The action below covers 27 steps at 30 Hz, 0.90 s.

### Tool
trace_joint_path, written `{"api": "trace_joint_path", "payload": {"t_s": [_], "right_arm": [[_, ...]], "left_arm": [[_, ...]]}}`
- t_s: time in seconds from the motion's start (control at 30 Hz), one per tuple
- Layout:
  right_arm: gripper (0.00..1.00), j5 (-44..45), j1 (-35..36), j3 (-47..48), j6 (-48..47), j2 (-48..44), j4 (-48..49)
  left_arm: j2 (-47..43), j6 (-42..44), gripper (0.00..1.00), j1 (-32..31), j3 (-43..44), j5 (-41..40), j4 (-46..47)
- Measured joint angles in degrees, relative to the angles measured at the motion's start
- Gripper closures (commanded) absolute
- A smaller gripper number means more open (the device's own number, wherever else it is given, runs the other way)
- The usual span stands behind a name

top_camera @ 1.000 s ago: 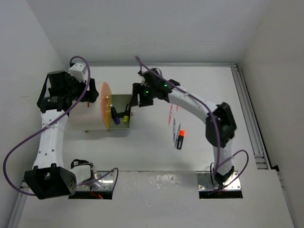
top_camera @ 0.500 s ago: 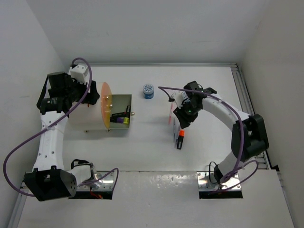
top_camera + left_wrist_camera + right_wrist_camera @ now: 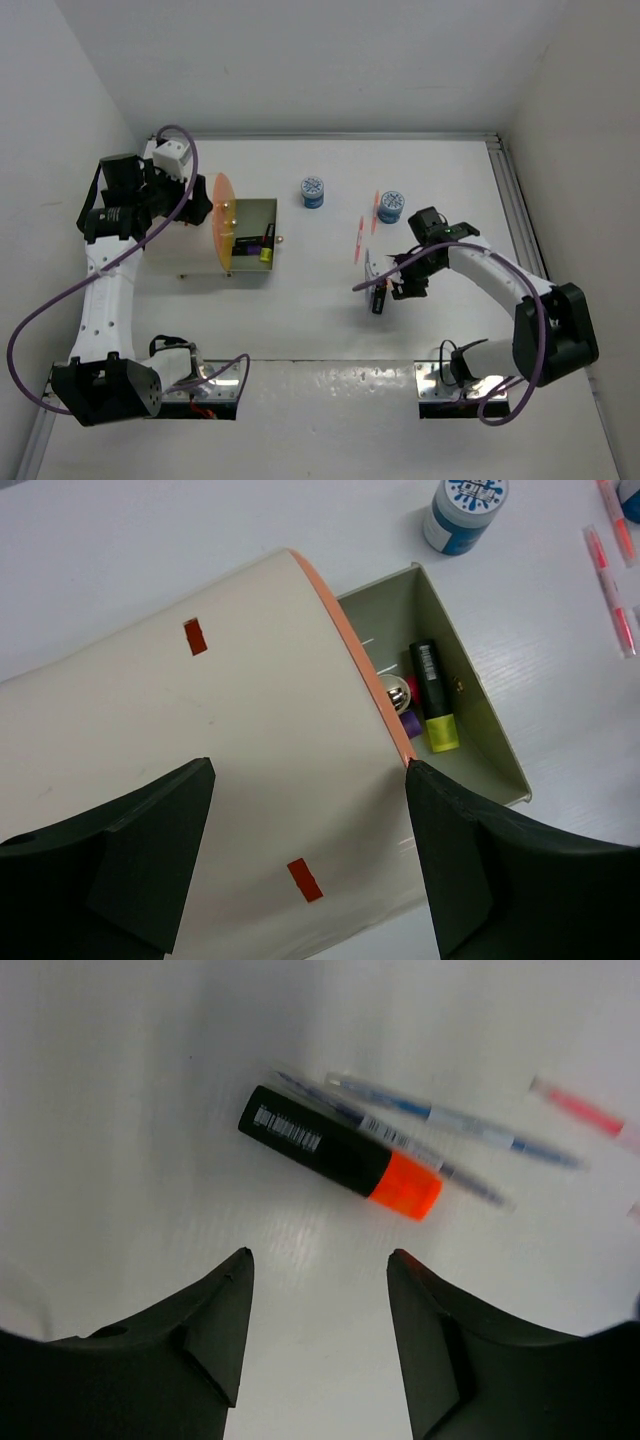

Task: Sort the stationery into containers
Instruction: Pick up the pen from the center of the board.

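Presently one drawer stands pulled out of the cream cabinet. It holds three highlighters, among them one yellow-ended highlighter and one purple-ended highlighter.

On the table lie:
- one orange-ended highlighter, touching one of two blue pens;
- at least two pink pens;
- two jars, a left jar and a right jar, well apart.

The right hand hangs released and empty, just short of the orange-ended highlighter. The left hand is spread wide over the cabinet's curved wall; it grips nothing.
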Motion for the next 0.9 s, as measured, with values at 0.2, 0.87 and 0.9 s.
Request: {"api": "trace_joint_path", "payload": {"t_s": [0.2, 0.87, 0.9], "right_arm": [[0.43, -1.73, 3.15, 4.33, -24.98, 7.15, -2.64], [0.51, 5.01, 8.31, 3.43, -40.48, 18.91, -2.36], [0.51, 4.96, 8.09, 3.52, -40.48, 18.99, -2.34]], "left_arm": [[-0.35, 1.44, 0.16, 0.0, -0.55, 2.89, 0.02], [-0.72, 1.81, 0.16, 0.0, -0.52, 3.02, -0.79], [-0.72, 1.81, 0.16, 0.0, -0.52, 2.84, -0.79]]}}
